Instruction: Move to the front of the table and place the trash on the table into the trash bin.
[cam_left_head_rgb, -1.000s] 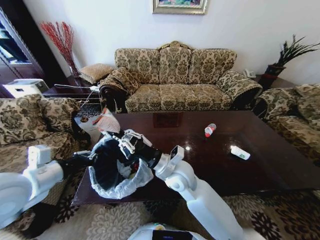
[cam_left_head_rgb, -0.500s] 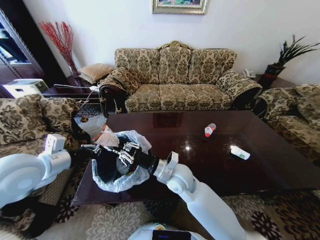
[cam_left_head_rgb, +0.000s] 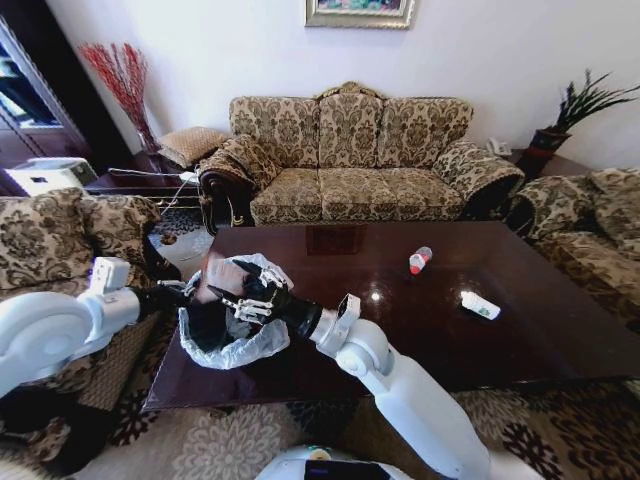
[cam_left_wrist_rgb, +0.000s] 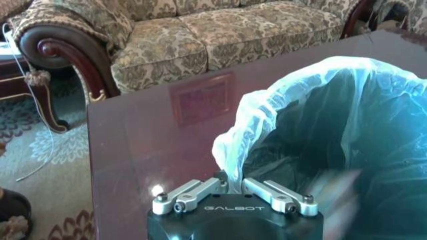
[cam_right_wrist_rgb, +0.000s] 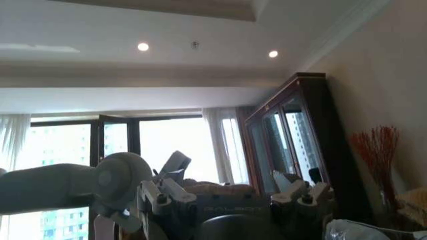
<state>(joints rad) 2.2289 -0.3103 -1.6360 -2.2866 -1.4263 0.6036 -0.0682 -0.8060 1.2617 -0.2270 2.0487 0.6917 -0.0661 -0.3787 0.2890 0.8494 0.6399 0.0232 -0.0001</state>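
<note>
Now black trash bin (cam_left_head_rgb: 222, 320) with whitish liner, rim pinched by left claw (cam_left_wrist_rgb: 231, 189), right claw's (cam_left_head_rgb: 243, 297) grip unclear

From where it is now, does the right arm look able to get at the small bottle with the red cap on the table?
Probably yes. The bottle lies in the open on the table, with bare tabletop between it and the right gripper, which is at the trash bin; nothing stands between them.

Even daylight, glare spot on table (cam_left_head_rgb: 377, 296), edges warped
</note>
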